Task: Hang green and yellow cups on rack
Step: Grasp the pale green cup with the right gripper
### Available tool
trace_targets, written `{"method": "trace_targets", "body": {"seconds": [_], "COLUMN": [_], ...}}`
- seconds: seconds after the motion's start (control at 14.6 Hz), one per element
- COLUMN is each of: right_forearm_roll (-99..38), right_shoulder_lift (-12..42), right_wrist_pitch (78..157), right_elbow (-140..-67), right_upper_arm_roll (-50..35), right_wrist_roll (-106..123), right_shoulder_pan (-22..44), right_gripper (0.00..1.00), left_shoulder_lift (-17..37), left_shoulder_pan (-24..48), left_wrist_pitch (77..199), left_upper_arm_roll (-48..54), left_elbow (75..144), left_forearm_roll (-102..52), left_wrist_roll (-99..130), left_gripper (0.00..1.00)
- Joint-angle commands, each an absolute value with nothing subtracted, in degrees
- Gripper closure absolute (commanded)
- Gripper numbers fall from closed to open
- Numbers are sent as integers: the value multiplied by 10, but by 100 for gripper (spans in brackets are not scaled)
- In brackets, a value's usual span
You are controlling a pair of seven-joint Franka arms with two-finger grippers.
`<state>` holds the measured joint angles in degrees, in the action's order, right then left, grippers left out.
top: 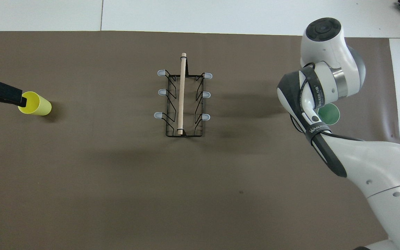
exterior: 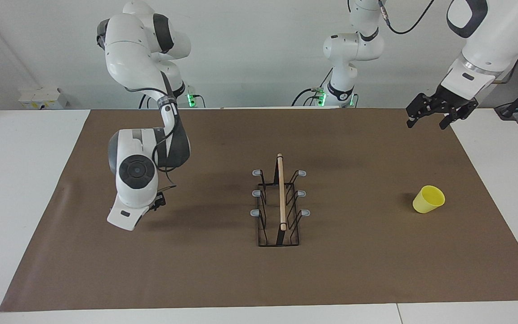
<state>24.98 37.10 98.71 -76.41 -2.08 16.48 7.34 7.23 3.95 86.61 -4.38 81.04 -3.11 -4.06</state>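
Low at the mint green cup (top: 329,114) (three o'clock of the rack (top: 182,100), overhead), the wide-open right gripper (exterior: 158,201) seemingly readies a grasp; the left gripper (exterior: 441,118) is moving, open, at nine o'clock.

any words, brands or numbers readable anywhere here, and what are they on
"WANJED" or similar: white print on the black strap around the right arm's cable; the letters after it are too blurred to read.
A second white print on the same strap lower down: "WANJE…", partly cut off.
Nothing on the yellow cup, rack or table cover.
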Motion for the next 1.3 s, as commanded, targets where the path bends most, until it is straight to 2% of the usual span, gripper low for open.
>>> {"method": "trace_targets", "body": {"seconds": [0.0,0.21,0.34,0.48,0.96,1.24], "right_forearm_roll": [342,413,472,510,606,656], "right_shoulder_lift": [350,317,295,282,279,283], "right_wrist_pitch": [989,998,999,1005,1062,1066], "right_elbow": [-846,-930,-986,-1021,-1065,-1079], "right_upper_arm_roll": [-25,-36,-46,-54,-55,-55], "right_wrist_roll": [222,298,337,350,371,381], "right_shoulder_pan": [102,102,103,103,95,89], "right_gripper": [0,0,0,0,0,0], "left_shoulder_lift": [166,218,249,284,383,420], "left_shoulder_pan": [31,32,25,16,-25,-62], "left_wrist_pitch": [836,868,875,879,887,902], "left_upper_arm_roll": [-73,-108,-120,-129,-153,-156], "left_elbow": [706,689,651,641,568,565], "left_forearm_roll": [-60,-65,-68,-94,-149,-200], "left_wrist_roll": [-16,-13,-13,-3,87,144], "left_gripper": [0,1,0,0,0,0]}}
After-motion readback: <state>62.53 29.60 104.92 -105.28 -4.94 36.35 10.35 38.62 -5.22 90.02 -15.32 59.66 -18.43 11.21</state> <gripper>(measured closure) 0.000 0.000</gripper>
